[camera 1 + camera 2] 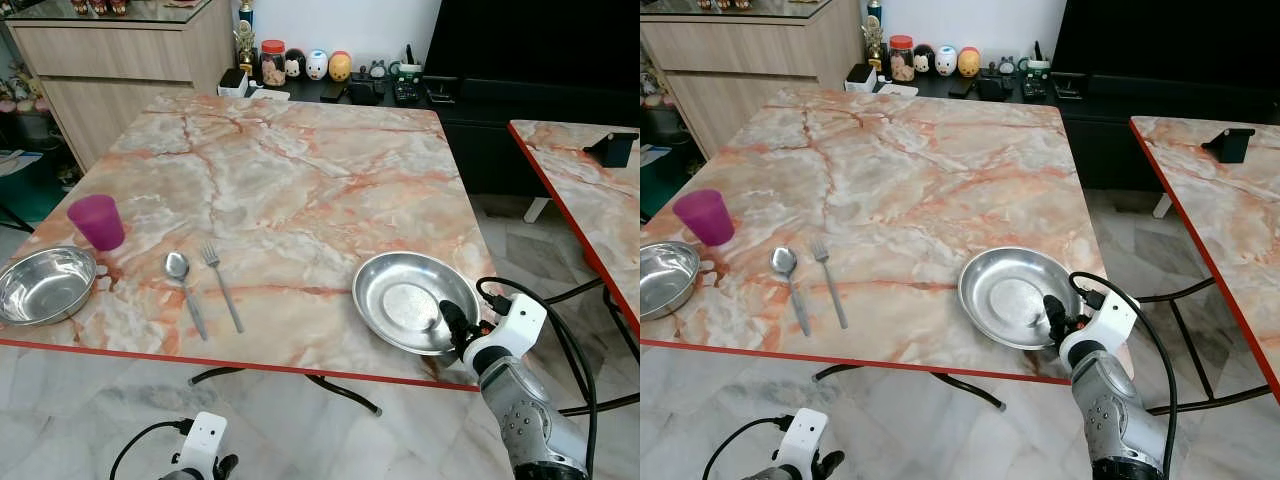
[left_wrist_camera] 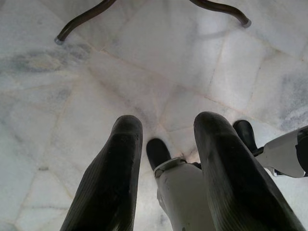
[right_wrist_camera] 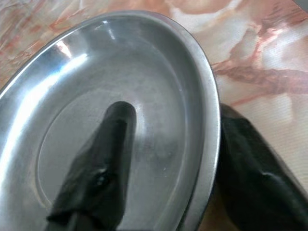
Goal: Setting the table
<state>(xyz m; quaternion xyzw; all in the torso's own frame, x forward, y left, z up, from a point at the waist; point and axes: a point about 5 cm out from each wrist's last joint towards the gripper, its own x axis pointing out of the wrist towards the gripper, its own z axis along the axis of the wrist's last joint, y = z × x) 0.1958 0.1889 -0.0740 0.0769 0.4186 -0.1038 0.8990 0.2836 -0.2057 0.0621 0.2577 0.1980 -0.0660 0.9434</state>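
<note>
Left eye view: the marble table (image 1: pixel 290 170) takes up most of the frame, red edge running along its near side. At lower right the right gripper (image 1: pixel 452 330) has its black fingers open astride the right rim of the steel plate (image 1: pixel 405 295), one finger inside the dish, the other under the rim outside. The right wrist view confirms it: one finger (image 3: pixel 103 168) lies on the plate's inner surface, the other sits beneath the edge against the tabletop. The plate rests on the table close to the red edge, at lower right of the frame.

Over to the left, a spoon (image 1: pixel 183 285) and a fork (image 1: pixel 222 285) lie side by side, just apart, handles pointing toward the near edge. Further left, a purple cup (image 1: pixel 97 221) stands upright, and a steel bowl (image 1: pixel 42 284) sits just below it at the frame's left edge.

The left gripper (image 2: pixel 166 163) hangs low over the tiled floor (image 2: pixel 62 106), fingers spread apart, holding nothing.
</note>
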